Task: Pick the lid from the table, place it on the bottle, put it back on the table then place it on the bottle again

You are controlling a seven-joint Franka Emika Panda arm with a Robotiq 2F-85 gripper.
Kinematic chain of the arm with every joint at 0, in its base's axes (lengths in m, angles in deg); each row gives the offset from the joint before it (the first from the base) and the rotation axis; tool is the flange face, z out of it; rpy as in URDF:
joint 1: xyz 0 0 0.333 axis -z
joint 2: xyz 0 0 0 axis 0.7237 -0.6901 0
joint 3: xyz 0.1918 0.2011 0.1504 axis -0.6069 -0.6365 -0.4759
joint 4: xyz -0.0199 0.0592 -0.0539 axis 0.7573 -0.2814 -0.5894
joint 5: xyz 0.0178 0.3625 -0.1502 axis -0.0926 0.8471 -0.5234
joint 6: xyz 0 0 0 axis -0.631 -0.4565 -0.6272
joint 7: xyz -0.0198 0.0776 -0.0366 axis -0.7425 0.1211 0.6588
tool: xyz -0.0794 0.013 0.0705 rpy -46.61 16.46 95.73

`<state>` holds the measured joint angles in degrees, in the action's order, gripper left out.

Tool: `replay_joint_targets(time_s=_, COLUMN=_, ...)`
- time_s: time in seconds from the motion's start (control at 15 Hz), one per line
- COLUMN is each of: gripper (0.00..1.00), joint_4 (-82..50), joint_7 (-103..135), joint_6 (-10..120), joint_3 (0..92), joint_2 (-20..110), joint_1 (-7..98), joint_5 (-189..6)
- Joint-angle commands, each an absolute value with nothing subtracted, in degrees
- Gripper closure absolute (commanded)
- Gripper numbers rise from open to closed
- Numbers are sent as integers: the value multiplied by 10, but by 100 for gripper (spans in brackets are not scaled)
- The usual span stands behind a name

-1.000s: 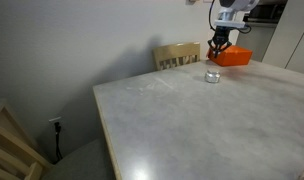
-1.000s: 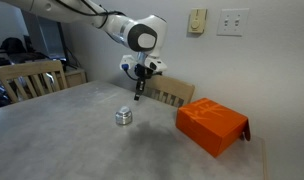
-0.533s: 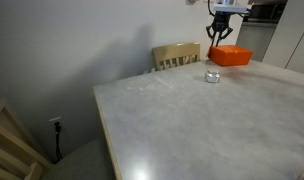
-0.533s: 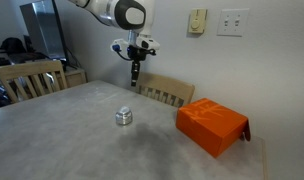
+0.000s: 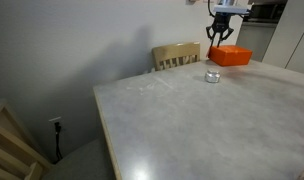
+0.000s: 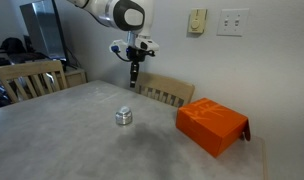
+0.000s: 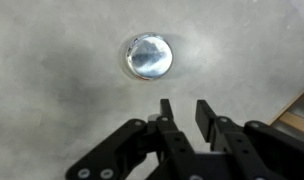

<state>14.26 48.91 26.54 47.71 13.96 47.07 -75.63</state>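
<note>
In an exterior view we look from beyond a corner of the table (image 5: 192,125) toward its far edge; in an exterior view we sit low and nearer, across the table (image 6: 62,140). Both share the bottle (image 5: 213,76) (image 6: 123,117). Our wrist view looks straight down on the bottle (image 7: 149,56).

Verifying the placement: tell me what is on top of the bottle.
The silvery lid caps the bottle; nothing else is on it. The lid hides whatever is inside.
</note>
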Motion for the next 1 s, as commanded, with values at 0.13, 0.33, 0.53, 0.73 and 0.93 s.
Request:
replay_joint_targets(time_s=0.13, gripper=27, joint_4=138, joint_7=533, joint_6=296, joint_3=488, joint_2=143, joint_1=462, joint_5=-779)
replay_joint_targets(time_s=0.33, gripper=7, joint_4=131, joint_7=582, joint_6=340, joint_3=500, joint_2=145, joint_1=450, joint_5=-807)
replay_joint_targets(time_s=0.53, gripper=0, joint_4=130, joint_7=618, joint_6=361, joint_3=506, joint_2=144, joint_1=441, joint_5=-837)
replay_joint_targets(time_s=0.73, gripper=0, joint_4=128, joint_7=639, joint_6=372, joint_3=505, joint_2=146, joint_1=434, joint_5=-858)
replay_joint_targets(time_s=0.93, gripper=0, joint_4=145, joint_7=642, joint_6=359, joint_3=494, joint_2=139, joint_1=441, joint_5=-857)
